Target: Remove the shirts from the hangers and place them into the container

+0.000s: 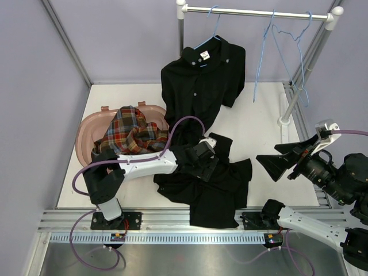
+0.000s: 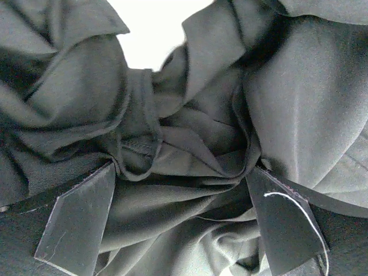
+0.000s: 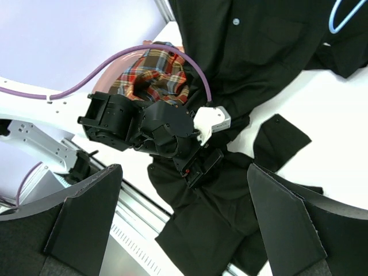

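Your left gripper [image 2: 181, 175] is wide open, gripping nothing, pressed into the crumpled black collared shirt [image 1: 215, 192] lying just right of the translucent pinkish oval tub [image 1: 86, 133]. Close on a thick fold, lift high, then swing over. Right gripper [image 1: 271, 165]: open, empty.

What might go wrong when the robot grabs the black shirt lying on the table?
The left tool stands open over bunched folds of the black shirt on the table; it might pinch only one thin fold, and the shirt could slip free. The plaid shirt already heaps over the container rim, so the next shirt may slide out. The hanging shirt ends close by, so it might get tugged too.
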